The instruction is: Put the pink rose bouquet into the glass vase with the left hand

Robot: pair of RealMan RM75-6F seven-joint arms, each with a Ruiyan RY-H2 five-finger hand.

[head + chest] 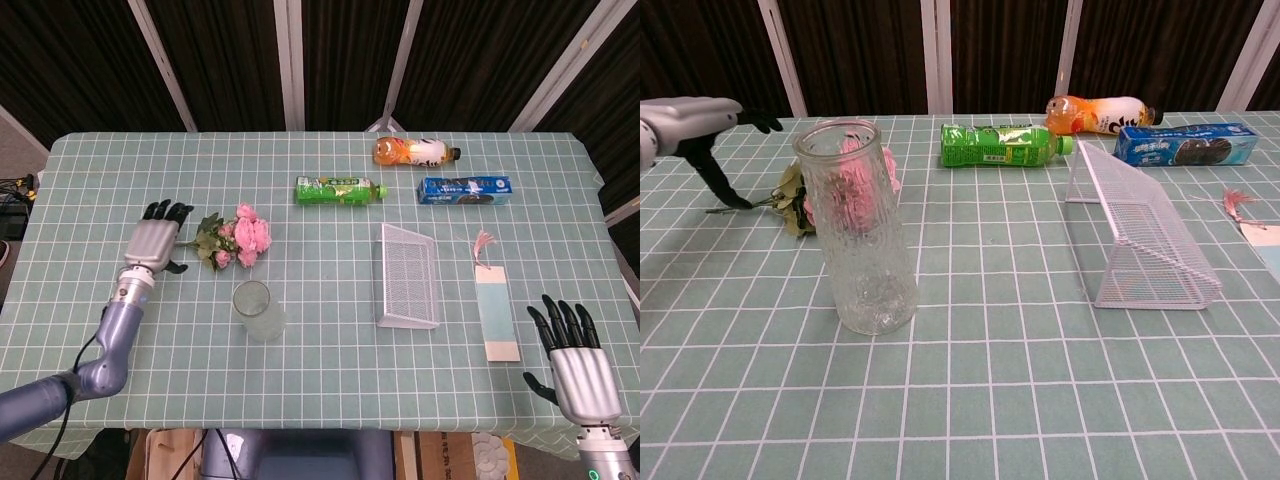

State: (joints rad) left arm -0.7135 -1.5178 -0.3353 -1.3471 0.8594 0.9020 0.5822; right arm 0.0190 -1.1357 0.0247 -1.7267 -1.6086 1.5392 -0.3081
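The pink rose bouquet (238, 238) lies flat on the green checked cloth, blooms to the right and stem to the left. The chest view shows the bouquet (792, 198) partly behind the vase. An upright glass vase (257, 310) stands just in front of it, large in the chest view (856, 228). My left hand (155, 240) hovers over the stem end, fingers apart and holding nothing; the chest view shows that left hand (698, 122) above the stem. At the table's front right corner my right hand (578, 360) is open with spread fingers.
A white wire basket (408, 274) lies right of the vase. A green bottle (338, 189), an orange bottle (414, 151) and a blue biscuit pack (464, 189) lie at the back. A pale blue bookmark with a tassel (495, 310) lies near my right hand.
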